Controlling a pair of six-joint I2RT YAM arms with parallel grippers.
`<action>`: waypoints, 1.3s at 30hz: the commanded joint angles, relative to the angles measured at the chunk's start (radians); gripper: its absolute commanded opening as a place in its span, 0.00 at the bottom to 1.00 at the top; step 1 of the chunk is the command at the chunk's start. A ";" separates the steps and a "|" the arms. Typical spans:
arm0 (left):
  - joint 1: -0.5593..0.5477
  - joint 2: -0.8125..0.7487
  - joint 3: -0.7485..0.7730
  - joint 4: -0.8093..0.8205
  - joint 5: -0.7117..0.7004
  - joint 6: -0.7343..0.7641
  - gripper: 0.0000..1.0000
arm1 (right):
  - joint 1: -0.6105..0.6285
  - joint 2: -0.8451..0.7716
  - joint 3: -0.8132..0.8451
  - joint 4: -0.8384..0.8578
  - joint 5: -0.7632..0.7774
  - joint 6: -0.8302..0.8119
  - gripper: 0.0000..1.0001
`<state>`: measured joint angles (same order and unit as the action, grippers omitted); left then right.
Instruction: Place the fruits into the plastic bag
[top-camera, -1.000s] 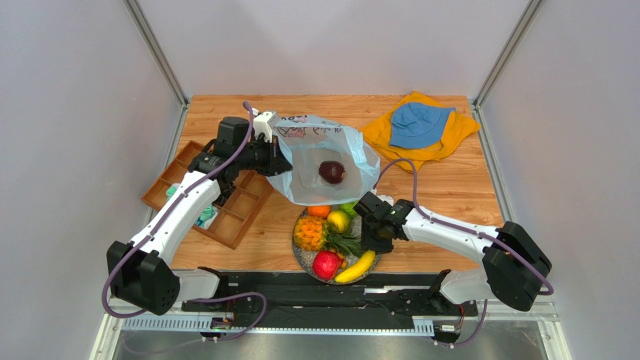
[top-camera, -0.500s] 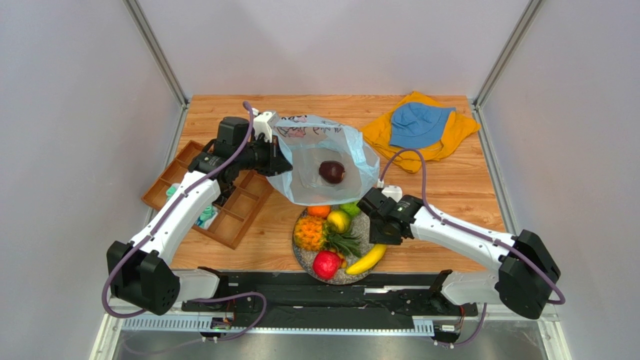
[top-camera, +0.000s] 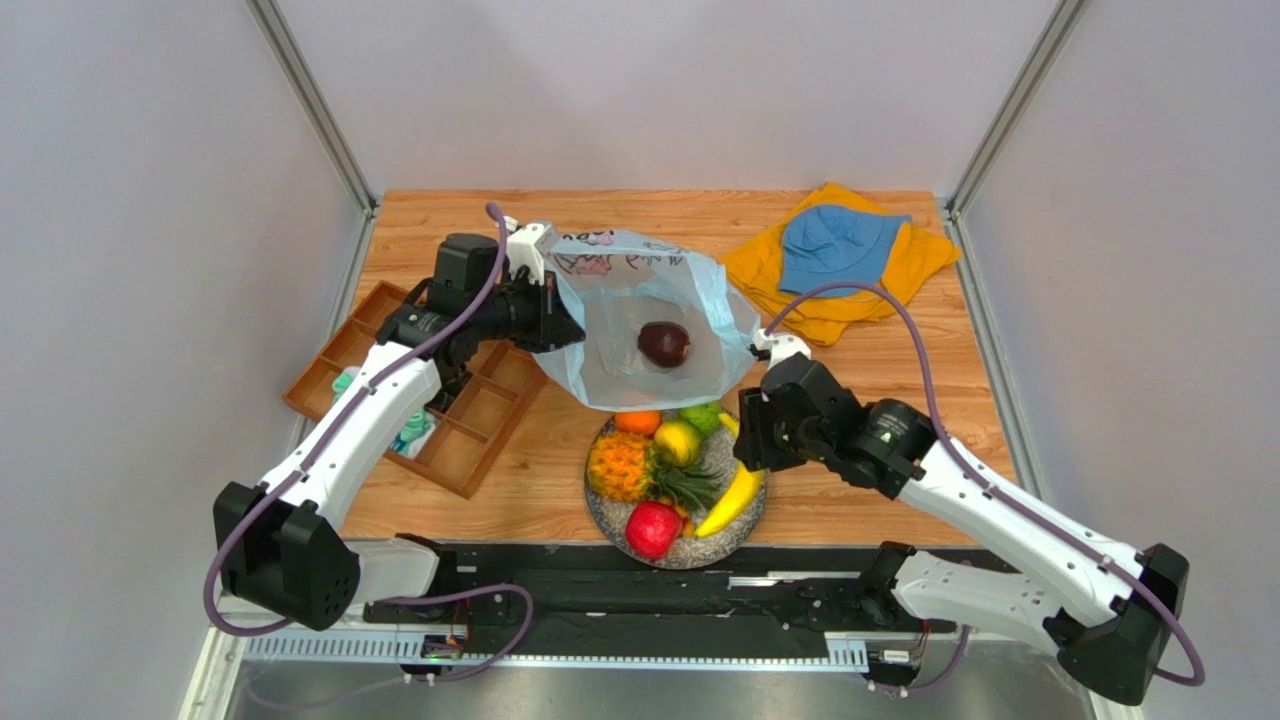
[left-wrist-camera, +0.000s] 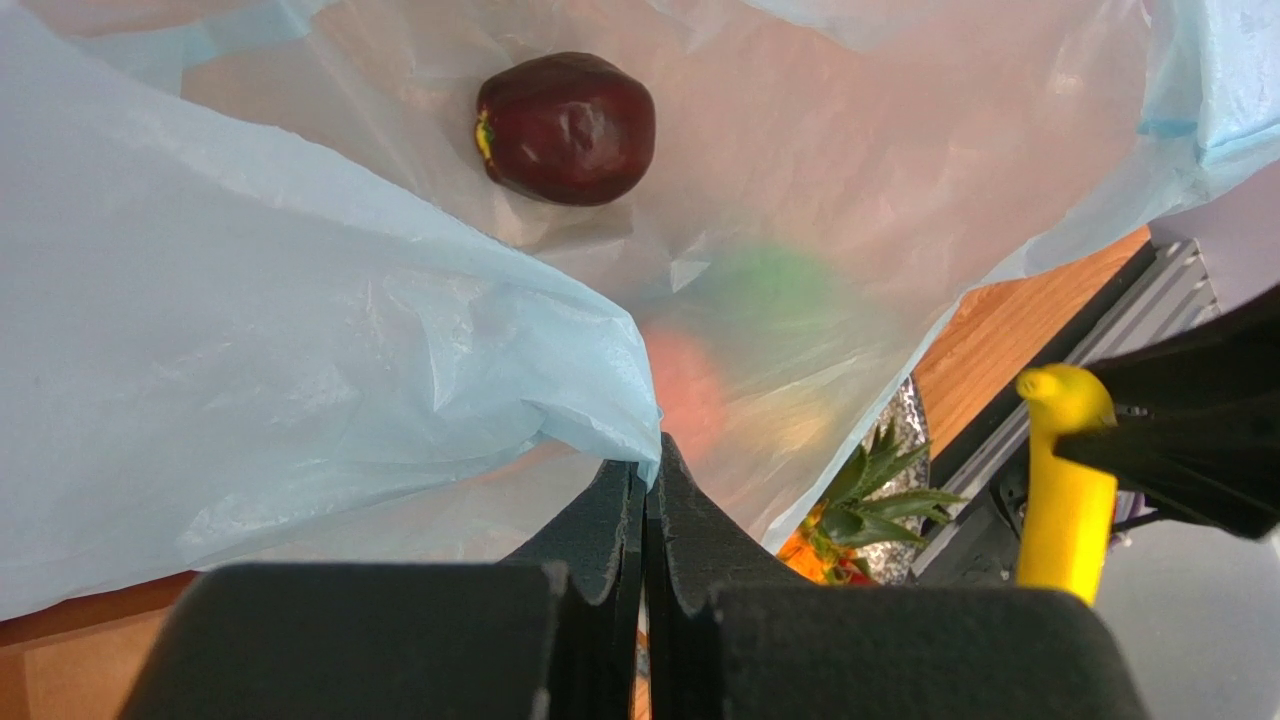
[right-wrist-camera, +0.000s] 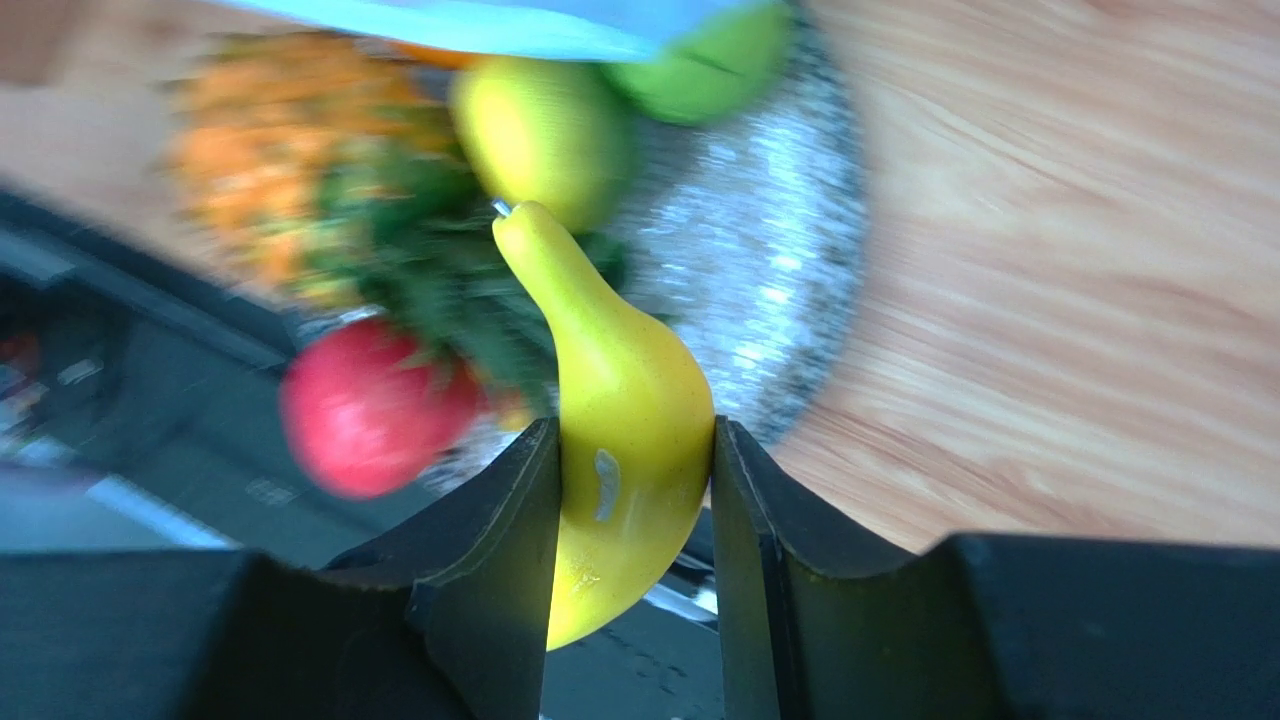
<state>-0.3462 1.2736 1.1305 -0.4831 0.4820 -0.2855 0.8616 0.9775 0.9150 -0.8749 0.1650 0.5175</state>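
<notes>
Fruits: one dark maroon fruit (top-camera: 664, 344) lies inside the plastic bag (top-camera: 624, 285); the others sit on the plate (top-camera: 601, 521) just in front of it.

Top view: the right gripper (top-camera: 747, 455) has the banana (top-camera: 730, 501) over the plate's right edge.

Left wrist view: the left gripper (left-wrist-camera: 649, 503) is pinched together on the bag's rim, holding the mouth open.

Right wrist view: jaws clamped on the banana's thick middle.

Step in hand, as I read it: banana transfer. The next move calls for clearing the bag's rim, then letting go inside.
</notes>
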 joint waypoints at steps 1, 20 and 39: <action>0.004 -0.013 0.026 0.014 0.020 -0.003 0.00 | 0.005 -0.023 0.076 0.189 -0.306 -0.132 0.00; 0.004 -0.028 0.025 0.015 0.017 0.000 0.00 | -0.179 0.561 0.616 0.228 -0.579 -0.030 0.00; 0.004 -0.026 0.025 0.015 0.023 0.003 0.00 | -0.133 0.754 0.660 0.401 0.313 -0.115 0.00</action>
<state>-0.3462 1.2736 1.1305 -0.4831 0.4858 -0.2852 0.6739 1.7016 1.6062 -0.6006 0.2245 0.4397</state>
